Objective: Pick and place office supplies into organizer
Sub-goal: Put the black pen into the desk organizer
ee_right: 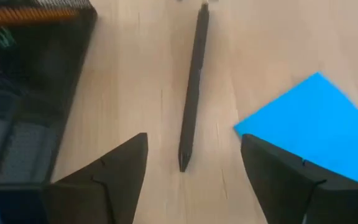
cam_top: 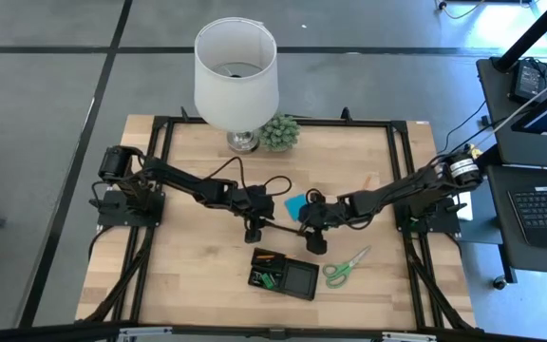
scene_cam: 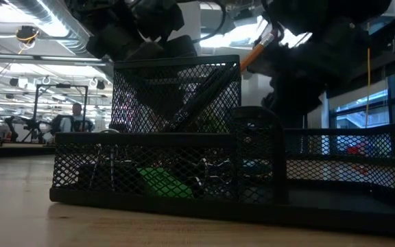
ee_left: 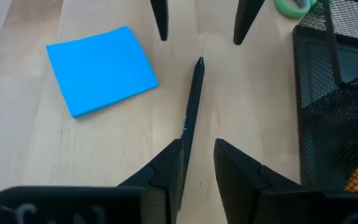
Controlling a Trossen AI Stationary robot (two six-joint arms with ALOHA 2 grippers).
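Wood tabletop (cam_top: 198, 266) on grey floor; left fingers (ee_left: 199, 163) parted, right fingers (ee_right: 194, 163) spread, flanking pen (ee_right: 193, 87).

High view slanting down over whole counter (cam_top: 198, 275); low view level, close behind organizer (scene_cam: 184, 171); both wrist views face each other, sharing black pen (ee_left: 191, 99).

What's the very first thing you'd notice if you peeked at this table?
The tall white lamp at the table's back edge stands out first. Mid-table, the two dark arms meet over a black pen lying on the wood beside a bright blue sticky-note pad, with the black mesh organizer nearer the front.
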